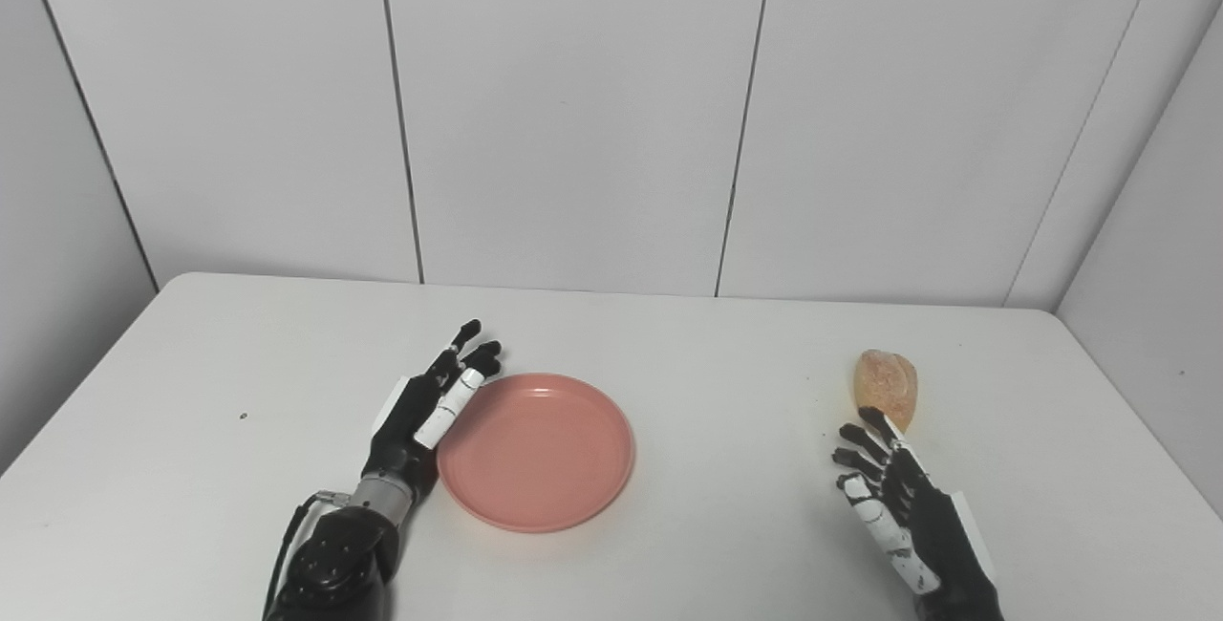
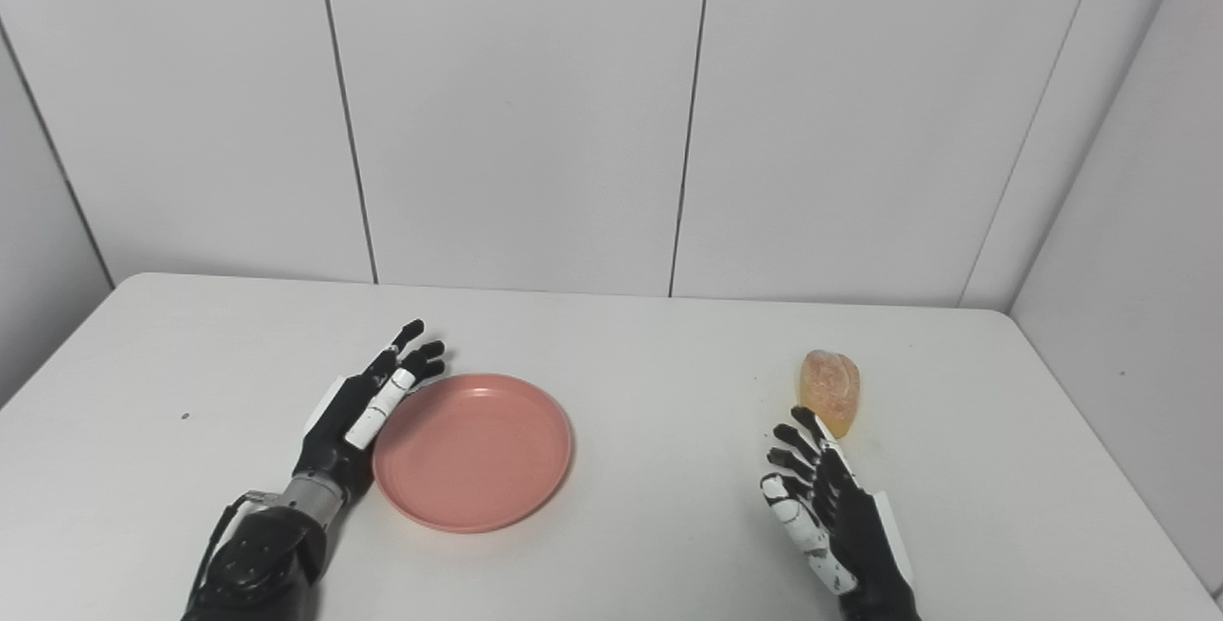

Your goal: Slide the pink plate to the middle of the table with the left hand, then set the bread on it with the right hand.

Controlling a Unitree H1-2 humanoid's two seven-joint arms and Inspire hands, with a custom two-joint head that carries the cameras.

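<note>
The pink plate (image 1: 535, 449) lies flat on the white table (image 1: 707, 353), a little left of the middle. My left hand (image 1: 425, 411) is open, its fingers stretched out along the plate's left rim, touching or nearly touching it. The bread (image 1: 887, 387), a small golden-brown roll, lies on the table at the right. My right hand (image 1: 884, 497) is open with fingers spread, just in front of the bread and a little to its left, holding nothing. The same scene shows in the right eye view, with the plate (image 2: 473, 449) and the bread (image 2: 831, 390).
White wall panels (image 1: 573, 105) stand behind the table's far edge and along the right side. A small dark speck (image 1: 243, 416) marks the table at the left.
</note>
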